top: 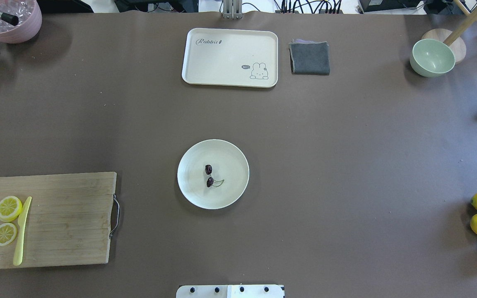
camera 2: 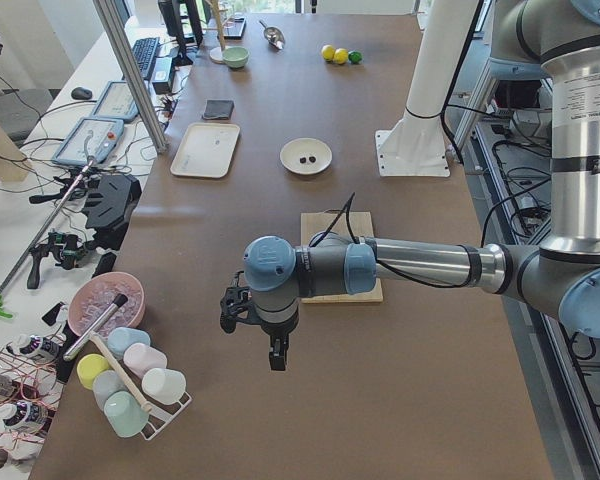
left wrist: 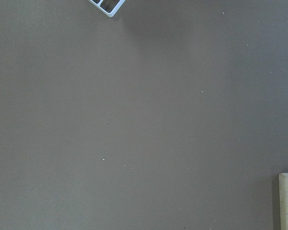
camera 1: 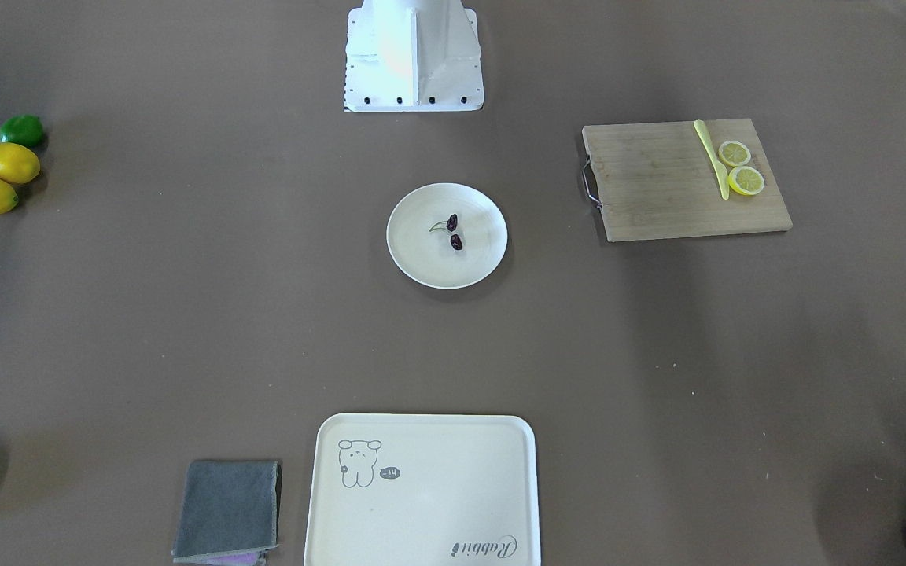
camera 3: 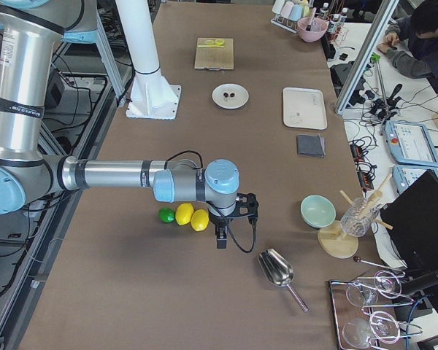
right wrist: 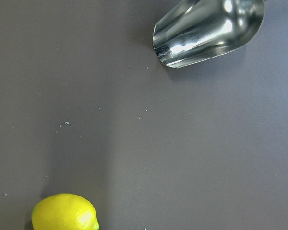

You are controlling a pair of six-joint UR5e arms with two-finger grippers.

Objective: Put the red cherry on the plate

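Red cherry (top: 209, 181): the pair lies inside the plate (top: 232, 163), slightly off its centre, stem resting on the plate floor. The plate sits at mid-table, well apart from the cream tray (top: 205, 58) and the folded grey cloth (top: 309, 58). Left gripper (camera 2: 276, 360) hangs above bare table near the end of the cutting board (top: 68, 219), which carries two lemon slices (top: 9, 208) and a yellow knife (top: 22, 231). Right gripper (camera 3: 221, 242) hangs above the table between the lemons (camera 3: 192, 218) and the metal scoop (camera 3: 276, 268). Both grippers appear in the side views only, so it cannot be told whether their fingers are spread or pressed together. Neither is near the plate.
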